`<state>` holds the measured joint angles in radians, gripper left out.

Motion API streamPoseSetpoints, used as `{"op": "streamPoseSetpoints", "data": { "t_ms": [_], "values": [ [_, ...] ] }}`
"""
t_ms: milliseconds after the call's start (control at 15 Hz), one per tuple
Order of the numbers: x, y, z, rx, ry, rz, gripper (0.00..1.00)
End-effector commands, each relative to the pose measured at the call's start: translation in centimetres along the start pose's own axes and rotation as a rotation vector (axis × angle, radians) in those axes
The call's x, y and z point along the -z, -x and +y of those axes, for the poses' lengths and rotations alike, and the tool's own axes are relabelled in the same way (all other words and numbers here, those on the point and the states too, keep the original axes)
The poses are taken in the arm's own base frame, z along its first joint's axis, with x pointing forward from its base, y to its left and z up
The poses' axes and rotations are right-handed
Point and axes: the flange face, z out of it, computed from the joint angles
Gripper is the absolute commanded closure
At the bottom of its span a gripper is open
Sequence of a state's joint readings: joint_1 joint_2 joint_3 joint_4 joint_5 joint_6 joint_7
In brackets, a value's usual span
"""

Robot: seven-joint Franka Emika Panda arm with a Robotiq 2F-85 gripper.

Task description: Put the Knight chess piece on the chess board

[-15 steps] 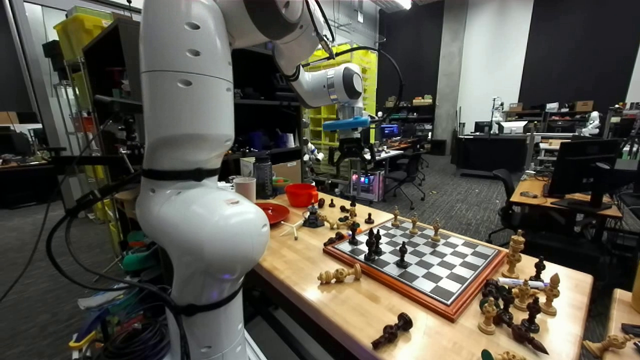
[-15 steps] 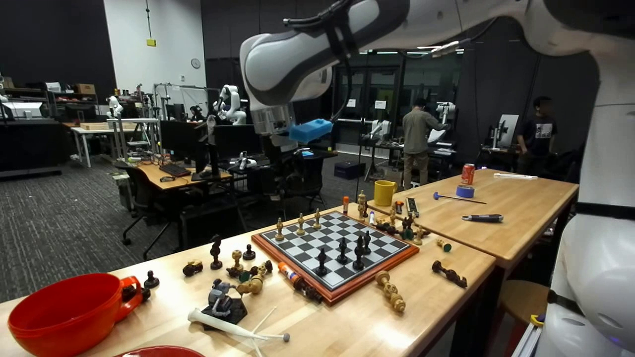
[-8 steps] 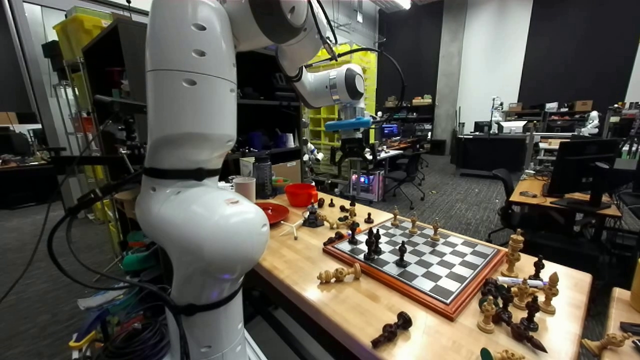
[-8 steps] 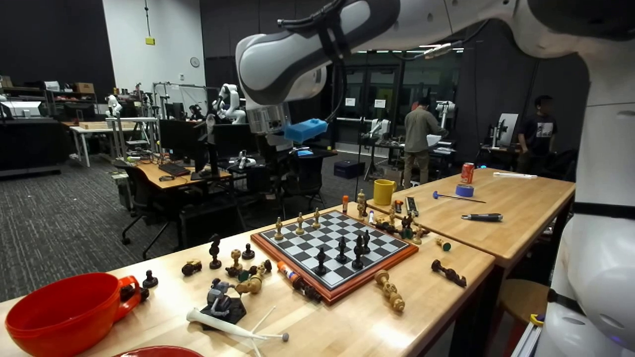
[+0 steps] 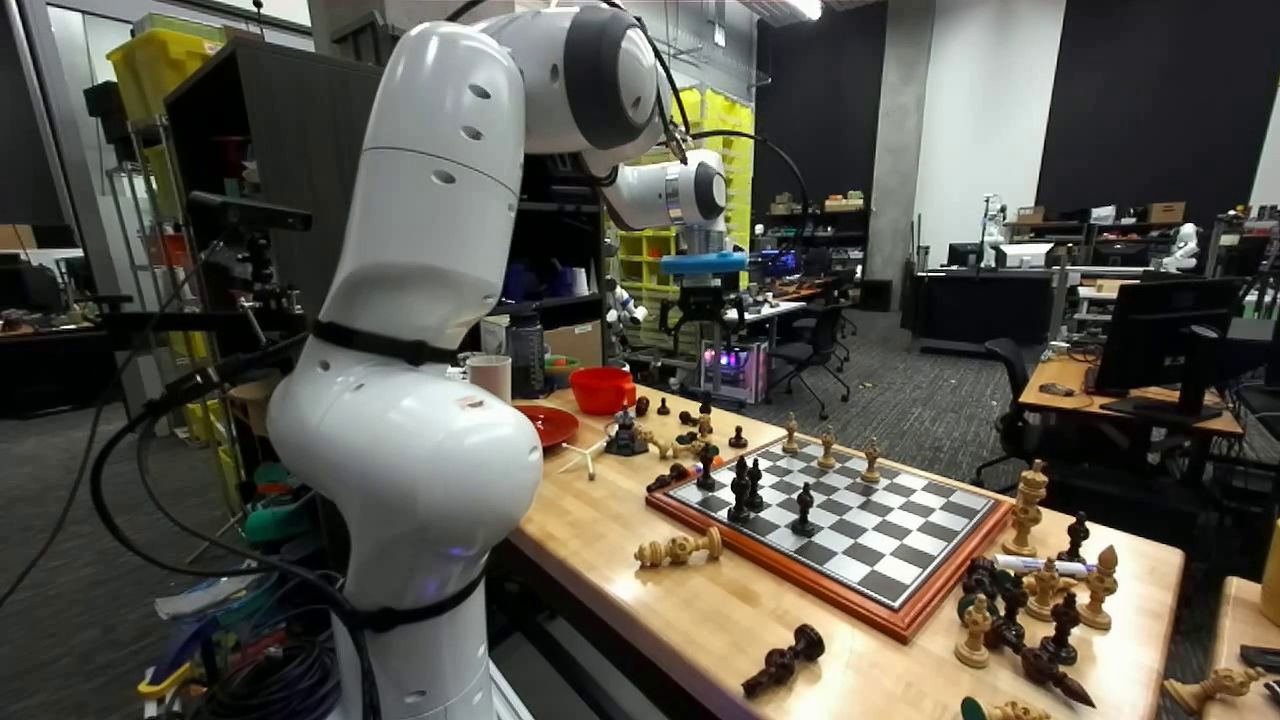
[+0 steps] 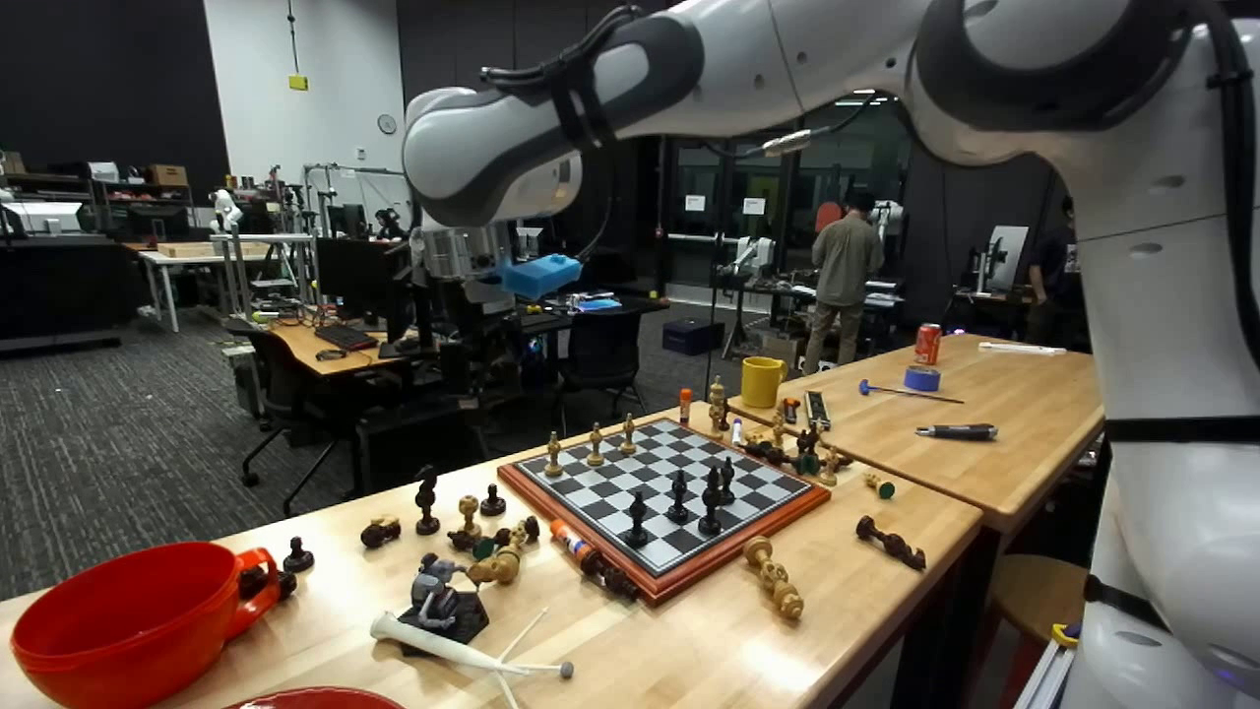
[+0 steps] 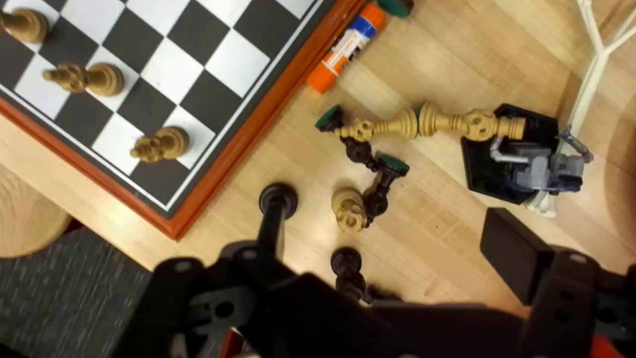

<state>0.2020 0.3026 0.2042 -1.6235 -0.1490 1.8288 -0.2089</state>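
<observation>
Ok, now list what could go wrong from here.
Wrong piece: I can't tell which piece is the knight, so the open gripper might close on another.
Knocks: the upright pale piece stands close beside a fallen dark piece, so reaching for either could shove the other.
Toppling: three pale pieces stand on the chess board, and a low approach could tip them.

Bent arm; downward pincer, fingers apart
</observation>
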Motion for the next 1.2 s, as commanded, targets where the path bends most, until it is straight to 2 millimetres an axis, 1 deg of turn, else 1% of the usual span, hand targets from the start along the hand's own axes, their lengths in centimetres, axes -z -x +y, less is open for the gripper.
{"op": "streamPoseSetpoints", "data": {
  "t_ms": [0,267,467,733,1133],
  "values": [
    [-0.6,-4.4,0.4,0.085,-0.031,0.003,0.00],
    [-2.6,-7.6,1.4,0.158,-0.058,0.016,0.00],
    [-3.8,-9.2,2.2,0.192,-0.073,0.018,0.00],
    [-5.0,-10.8,2.7,0.232,-0.092,0.012,0.00],
    [-6.5,-12.1,2.1,0.280,-0.124,-0.027,0.00]
  ]
}}
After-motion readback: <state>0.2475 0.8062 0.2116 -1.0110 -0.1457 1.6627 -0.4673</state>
